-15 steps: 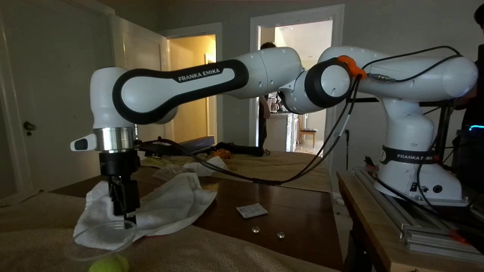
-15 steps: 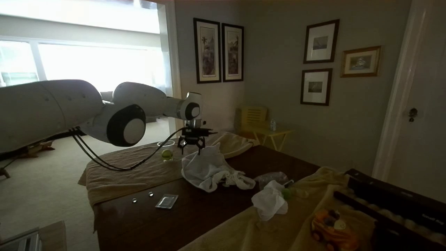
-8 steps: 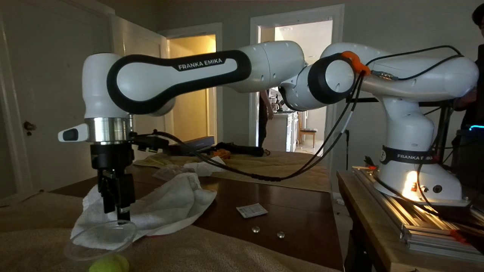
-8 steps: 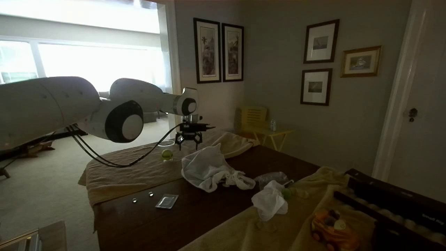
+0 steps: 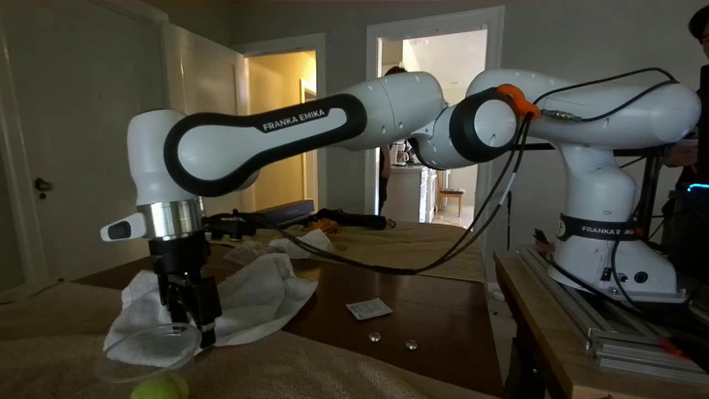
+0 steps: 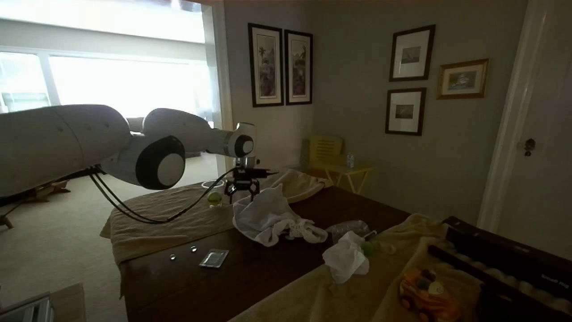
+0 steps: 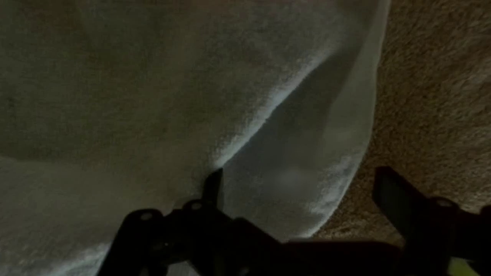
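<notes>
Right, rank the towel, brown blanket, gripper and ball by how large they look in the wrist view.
Largest: white towel
Next, too alike to rank: brown blanket and gripper, whose nearness makes its size unsure
Smallest: ball, just a yellow-green patch at bottom right

My arm (image 5: 232, 141) extends outward from my base (image 5: 581, 266); my wrist (image 5: 171, 219) points downward, with my gripper (image 7: 298, 174) tilted slightly back toward that base and its 2 fingers (image 7: 399, 203) spread wide apart.

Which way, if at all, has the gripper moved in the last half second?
Yes: down. In an exterior view, the gripper sits lower now against the green ball, which hasn't moved.
</notes>
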Robot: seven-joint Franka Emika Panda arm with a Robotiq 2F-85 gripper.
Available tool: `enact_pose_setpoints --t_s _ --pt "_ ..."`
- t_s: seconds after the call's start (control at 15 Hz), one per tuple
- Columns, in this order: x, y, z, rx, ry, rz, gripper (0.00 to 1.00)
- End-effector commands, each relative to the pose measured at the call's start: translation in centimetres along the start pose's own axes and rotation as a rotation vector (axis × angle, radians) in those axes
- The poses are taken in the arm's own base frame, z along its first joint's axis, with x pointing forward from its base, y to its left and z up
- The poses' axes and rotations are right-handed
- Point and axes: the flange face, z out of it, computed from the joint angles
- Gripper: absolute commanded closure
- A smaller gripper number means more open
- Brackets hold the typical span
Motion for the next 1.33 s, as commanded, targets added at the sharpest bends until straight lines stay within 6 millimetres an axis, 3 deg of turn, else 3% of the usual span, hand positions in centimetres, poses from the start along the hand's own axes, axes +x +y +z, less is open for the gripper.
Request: enact_pose_setpoints --t_s 0.0,0.2,0.4,0.6,1.07,1.27 --pt "-0.3 0.1 1.2 -0.022 -0.031 -0.072 0.0" --pt "-0.4 0.6 0.8 -0.023 -0.01 -0.056 0.0" --pt "-0.9 2.4 -3.1 -0.051 0.074 0.077 0.0" --pt "-0.2 2.4 -5.1 -0.105 0.101 0.197 0.0" --pt "1.6 -0.3 -4.7 -0.108 0.056 0.426 0.0" --pt "1.8 -0.3 -4.6 -0.099 0.082 0.404 0.0"
